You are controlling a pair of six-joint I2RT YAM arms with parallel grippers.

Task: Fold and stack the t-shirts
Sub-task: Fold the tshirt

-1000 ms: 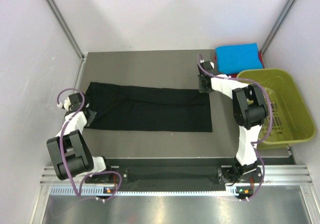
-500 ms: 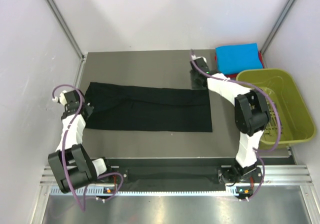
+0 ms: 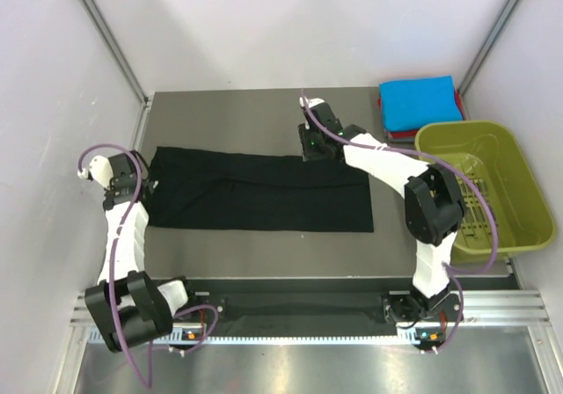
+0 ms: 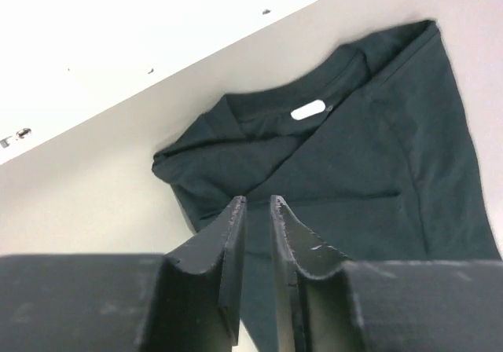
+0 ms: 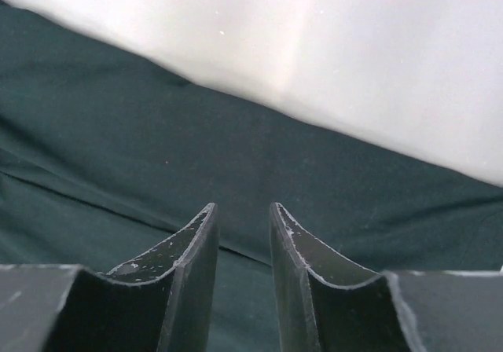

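a long folded t-shirt (image 3: 259, 192) is laid flat across the middle of the desk (image 3: 229, 113), its collar end toward the left edge. a stack of folded t-shirts (image 3: 420, 105) is set in the far right corner, and a basket (image 3: 519, 192) is placed just in front of it along the right edge. the left gripper (image 3: 132, 176) is positioned at the shirt's left end, the right gripper (image 3: 314, 148) over its far edge.
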